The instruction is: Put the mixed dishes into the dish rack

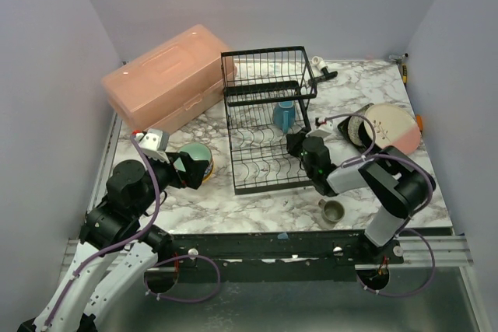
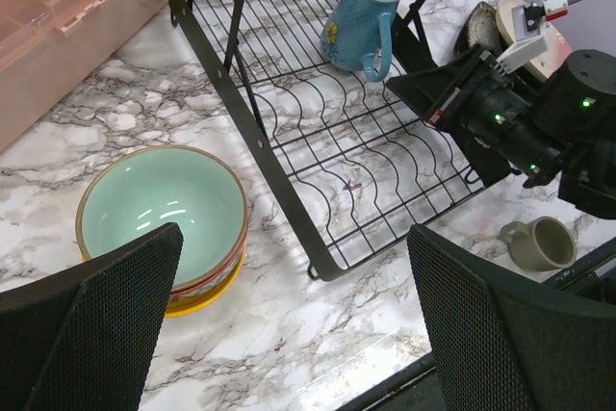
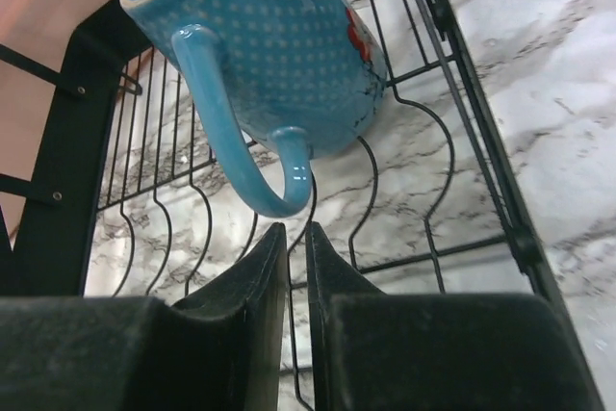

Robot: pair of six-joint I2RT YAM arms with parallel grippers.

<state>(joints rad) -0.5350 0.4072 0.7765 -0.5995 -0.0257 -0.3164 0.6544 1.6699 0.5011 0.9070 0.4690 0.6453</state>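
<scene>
Stoneware such as the blue dotted ceramic mug is rigid, fairly heavy, slick with glaze and liable to chip, so I judge the looped handle or the rim to be the safest hold. It stands upright in the black wire dish rack, its handle just ahead of the right gripper, whose jaws stand nearly together on nothing. The left gripper gapes wide and empty over the mint green ceramic bowl, which is stacked on other bowls beside the rack.
</scene>
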